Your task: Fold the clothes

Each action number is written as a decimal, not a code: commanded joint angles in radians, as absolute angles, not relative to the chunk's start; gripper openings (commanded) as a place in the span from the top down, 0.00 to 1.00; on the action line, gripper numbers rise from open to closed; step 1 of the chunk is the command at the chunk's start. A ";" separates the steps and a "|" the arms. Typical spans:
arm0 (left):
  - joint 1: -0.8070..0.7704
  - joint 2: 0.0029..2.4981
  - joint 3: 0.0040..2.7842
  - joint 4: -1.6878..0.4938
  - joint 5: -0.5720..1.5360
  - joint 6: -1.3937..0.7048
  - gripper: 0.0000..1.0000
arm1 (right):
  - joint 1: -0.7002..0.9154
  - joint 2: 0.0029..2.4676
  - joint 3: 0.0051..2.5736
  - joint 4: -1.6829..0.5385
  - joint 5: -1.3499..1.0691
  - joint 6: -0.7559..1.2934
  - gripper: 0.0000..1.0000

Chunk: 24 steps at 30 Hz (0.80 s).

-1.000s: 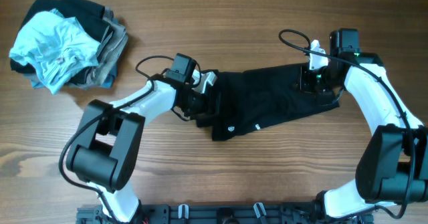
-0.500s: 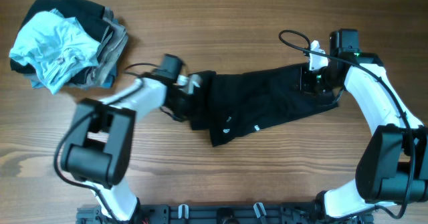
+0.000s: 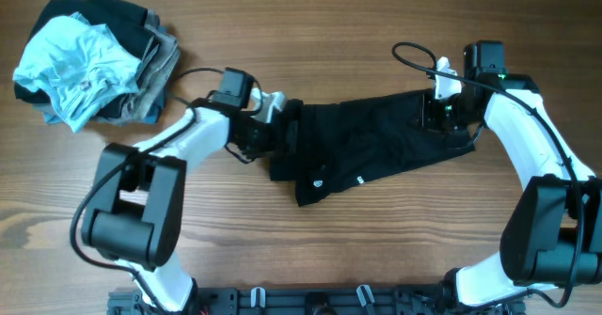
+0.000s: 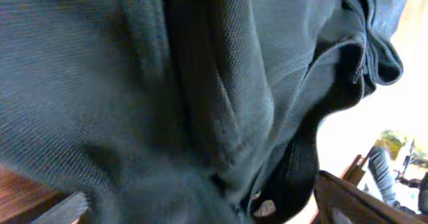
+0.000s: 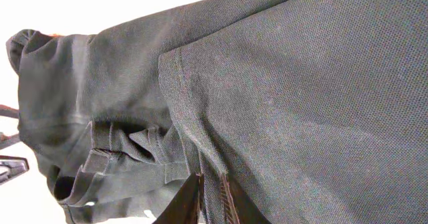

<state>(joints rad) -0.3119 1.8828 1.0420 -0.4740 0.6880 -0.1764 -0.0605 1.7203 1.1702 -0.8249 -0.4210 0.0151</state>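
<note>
A black garment (image 3: 367, 146) lies stretched across the middle of the table between both arms. My left gripper (image 3: 278, 132) is at its left end and wide open. The dark fabric (image 4: 200, 83) fills the left wrist view and the fingers show at its lower corners. My right gripper (image 3: 442, 116) is at the garment's right end. In the right wrist view its nearly shut fingertips (image 5: 208, 196) hover over the black fabric (image 5: 301, 83). A pile of other clothes (image 3: 89, 61), light blue on top of dark and grey pieces, sits at the far left corner.
Bare wooden tabletop (image 3: 310, 33) lies behind the garment and in front of it (image 3: 357, 240). A black cable (image 3: 414, 54) loops above the right gripper. A rack edge (image 3: 310, 301) runs along the front of the table.
My left gripper moved further left and slightly back. The right gripper stayed in place, above the right end.
</note>
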 commanded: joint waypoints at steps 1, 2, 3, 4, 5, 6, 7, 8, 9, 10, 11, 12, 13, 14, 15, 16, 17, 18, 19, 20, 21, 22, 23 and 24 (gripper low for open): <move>-0.327 1.951 1.031 -0.482 0.640 -0.164 0.14 | -0.059 1.708 1.171 -0.823 -0.415 0.026 0.87; -0.327 1.951 1.033 -0.480 0.647 -0.160 0.17 | -0.059 1.708 1.171 -0.823 -0.415 0.026 0.87; -0.328 1.951 1.033 -0.478 0.650 -0.159 0.21 | -0.059 1.708 1.171 -0.823 -0.414 0.026 0.87; -0.329 1.951 1.034 -0.478 0.651 -0.149 0.29 | -0.059 1.708 1.171 -0.822 -0.415 0.026 0.87; -0.329 1.951 1.034 -0.477 0.654 -0.141 0.47 | -0.059 1.708 1.171 -0.821 -0.414 0.026 0.87; -0.329 1.951 1.034 -0.475 0.654 -0.141 0.58 | -0.059 1.708 1.171 -0.820 -0.414 0.026 0.87; -0.329 1.951 1.034 -0.475 0.654 -0.141 0.70 | -0.059 1.708 1.171 -0.820 -0.414 0.026 0.87; -0.329 1.951 1.034 -0.476 0.654 -0.141 0.92 | -0.059 1.708 1.171 -0.821 -0.414 0.026 0.87; -0.325 1.948 1.034 -0.485 0.658 -0.142 0.96 | -0.059 1.708 1.171 -0.824 -0.414 0.026 0.87; -0.315 1.941 1.035 -0.500 0.662 -0.142 0.96 | -0.059 1.708 1.171 -0.826 -0.414 0.027 0.87; -0.301 1.929 1.035 -0.523 0.660 -0.141 0.96 | -0.059 1.708 1.171 -0.828 -0.415 0.027 0.87; -0.284 1.915 1.035 -0.545 0.660 -0.141 0.96 | -0.059 1.708 1.171 -0.829 -0.415 0.027 0.87; -0.256 1.897 1.035 -0.579 0.653 -0.141 0.96 | -0.059 1.708 1.171 -0.829 -0.415 0.027 0.87; -0.208 1.867 1.039 -0.634 0.633 -0.141 0.96 | -0.059 1.708 1.171 -0.829 -0.414 0.027 0.87; -0.151 1.828 1.049 -0.701 0.603 -0.141 0.96 | -0.059 1.708 1.171 -0.829 -0.415 0.026 0.87; -0.106 1.795 1.061 -0.749 0.585 -0.137 0.96 | -0.059 1.708 1.171 -0.829 -0.415 0.027 0.87; -0.055 1.752 1.080 -0.798 0.582 -0.127 0.96 | -0.059 1.708 1.171 -0.828 -0.415 0.026 0.87; -0.019 1.713 1.102 -0.833 0.582 -0.114 0.96 | -0.059 1.708 1.171 -0.827 -0.415 0.027 0.87; 0.003 1.671 1.126 -0.856 0.582 -0.111 0.96 | -0.059 1.708 1.171 -0.827 -0.415 0.026 0.87; 0.007 1.632 1.145 -0.862 0.583 -0.111 0.96 | -0.059 1.708 1.171 -0.826 -0.414 0.026 0.87; 0.001 1.597 1.163 -0.861 0.586 -0.112 0.96 | -0.059 1.708 1.171 -0.827 -0.414 0.027 0.87; -0.025 1.559 1.188 -0.860 0.586 -0.112 0.96 | -0.059 1.708 1.171 -0.826 -0.414 0.030 0.87; -0.051 1.538 1.207 -0.854 0.585 -0.112 0.96 | -0.060 1.708 1.171 -0.825 -0.414 0.033 0.88; -0.089 1.526 1.229 -0.857 0.581 -0.112 0.96 | -0.063 1.708 1.171 -0.823 -0.414 0.039 0.88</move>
